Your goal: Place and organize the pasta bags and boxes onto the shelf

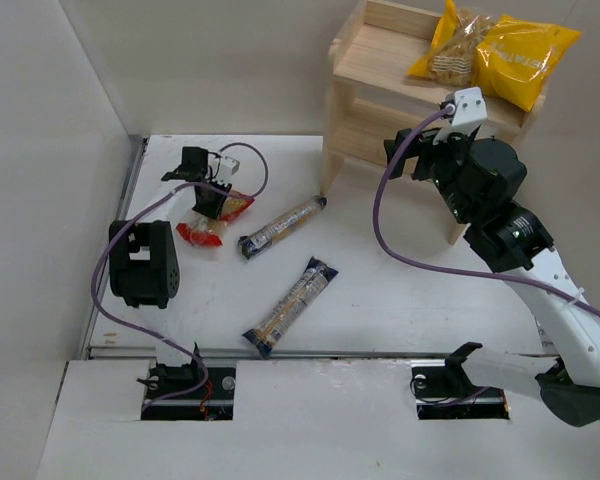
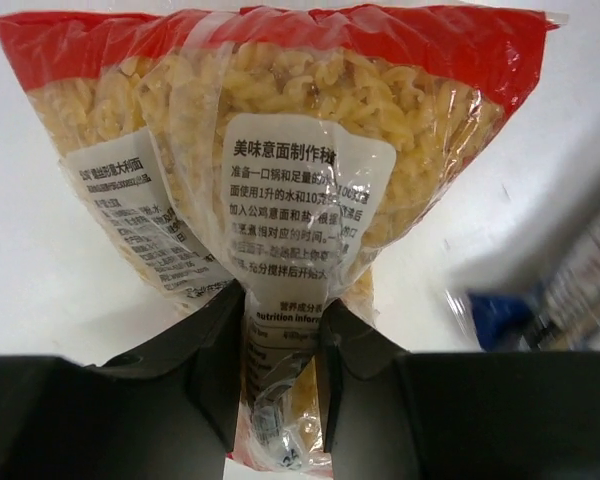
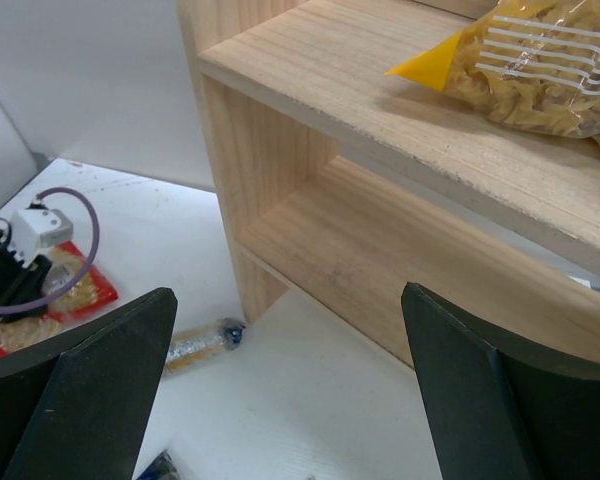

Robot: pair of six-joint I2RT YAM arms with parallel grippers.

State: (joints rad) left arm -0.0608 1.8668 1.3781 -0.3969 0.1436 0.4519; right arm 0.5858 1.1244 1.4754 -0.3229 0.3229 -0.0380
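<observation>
My left gripper [image 1: 211, 203] is shut on the lower end of a clear pasta bag with red ends [image 2: 320, 150], its fingers [image 2: 215, 350] pinching the film. A second red-ended bag [image 2: 100, 130] lies just behind it. Two long pasta packs with dark blue ends lie on the table, one [image 1: 282, 226] near the shelf leg and one [image 1: 292, 305] nearer me. The wooden shelf [image 1: 380, 60] stands at the far right with two yellow bags [image 1: 458, 45] [image 1: 528, 55] on its top tier. My right gripper [image 1: 400, 152] is open and empty in front of the lower tier [image 3: 380, 250].
White walls close the table on the left and back. The left arm's elbow [image 1: 145, 262] stands at the table's left side, and purple cables loop over both arms. A metal rail [image 1: 310, 352] runs along the near edge.
</observation>
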